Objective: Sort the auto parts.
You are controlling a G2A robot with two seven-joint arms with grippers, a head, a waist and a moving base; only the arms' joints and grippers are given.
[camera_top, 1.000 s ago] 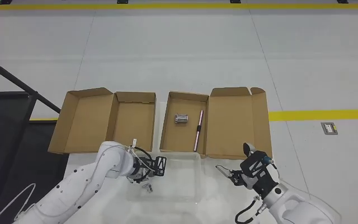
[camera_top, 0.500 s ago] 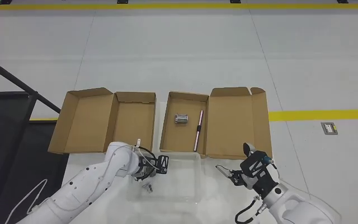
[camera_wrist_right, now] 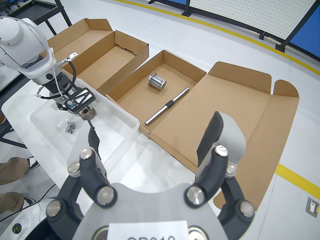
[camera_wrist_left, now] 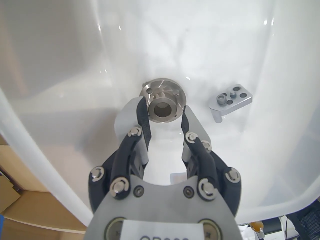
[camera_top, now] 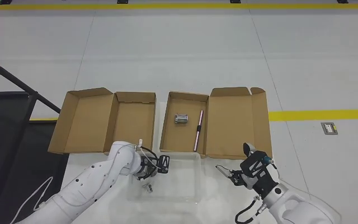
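left claw [camera_wrist_left: 163, 106]: released, straddling round silver metal hub [camera_wrist_left: 162, 93], rim partly hidden.
right claw [camera_wrist_right: 154, 121]: released, at clear plastic bin's [camera_wrist_right: 133, 122] 3 o'clock.
change: left claw edged toward 3 o'clock.

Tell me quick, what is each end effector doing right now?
Left end effector: open, straddling the flanged metal hub in the clear bin, not clamped.
Right end effector: open wide, holding nothing.

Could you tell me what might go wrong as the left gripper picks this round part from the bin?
1. The left gripper straddles only the smooth collar of the round hub, with one pad apparently not touching; the hub could slip or tip on closing.
2. The small bracket lies close beside it in the clear bin and might get knocked.
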